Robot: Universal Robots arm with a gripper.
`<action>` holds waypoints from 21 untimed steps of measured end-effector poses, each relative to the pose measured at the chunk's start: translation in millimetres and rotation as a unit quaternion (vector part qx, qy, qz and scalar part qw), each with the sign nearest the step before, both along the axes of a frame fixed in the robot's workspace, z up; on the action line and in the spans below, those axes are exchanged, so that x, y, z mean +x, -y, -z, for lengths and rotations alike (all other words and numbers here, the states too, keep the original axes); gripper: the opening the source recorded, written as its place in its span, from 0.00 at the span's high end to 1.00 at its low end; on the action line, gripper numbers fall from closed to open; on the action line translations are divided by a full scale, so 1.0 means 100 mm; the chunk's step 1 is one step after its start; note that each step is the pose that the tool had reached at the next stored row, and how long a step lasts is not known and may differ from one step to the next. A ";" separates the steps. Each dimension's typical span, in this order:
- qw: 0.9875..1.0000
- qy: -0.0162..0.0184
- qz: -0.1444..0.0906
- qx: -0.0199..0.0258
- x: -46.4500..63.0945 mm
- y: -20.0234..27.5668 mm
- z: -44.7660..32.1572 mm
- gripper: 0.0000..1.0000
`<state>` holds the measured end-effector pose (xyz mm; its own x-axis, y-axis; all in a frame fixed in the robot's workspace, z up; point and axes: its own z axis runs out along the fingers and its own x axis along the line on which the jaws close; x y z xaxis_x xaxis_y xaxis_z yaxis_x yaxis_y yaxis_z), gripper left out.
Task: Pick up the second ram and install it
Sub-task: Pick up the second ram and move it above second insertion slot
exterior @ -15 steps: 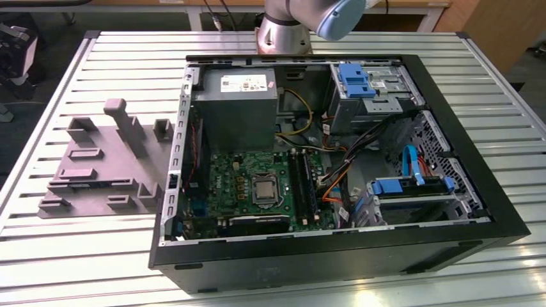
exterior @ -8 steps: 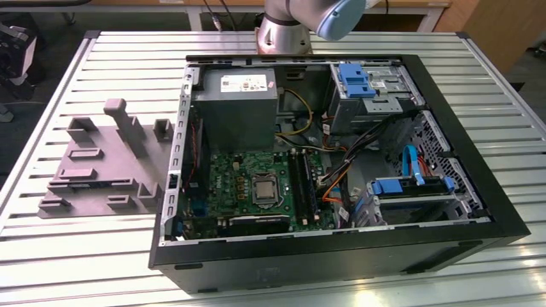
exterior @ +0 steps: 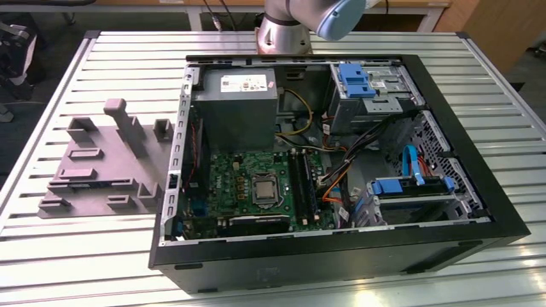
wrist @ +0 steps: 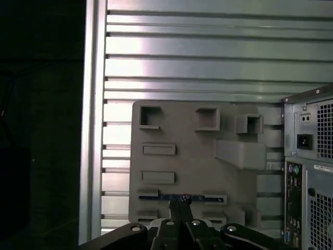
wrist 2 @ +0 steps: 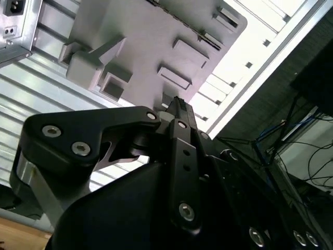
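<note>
On the slatted metal table (exterior: 77,256) an open computer case (exterior: 341,259) is laid on its side, with its green motherboard (exterior: 247,176) exposed. Just beside the case, toward the exterior view's left, a grey holder block (exterior: 98,169) with raised pegs and recesses is set. In the first wrist view the second ram (wrist: 161,197) is seen seated in a long slot of that block. The tool (wrist: 180,205) is held above the block, its fingers pressed together with nothing gripped.
</note>
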<state>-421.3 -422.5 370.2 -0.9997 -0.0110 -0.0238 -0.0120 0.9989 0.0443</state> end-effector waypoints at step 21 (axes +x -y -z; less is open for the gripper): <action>0.990 0.000 -0.143 0.000 -0.01 0.000 0.003 0.89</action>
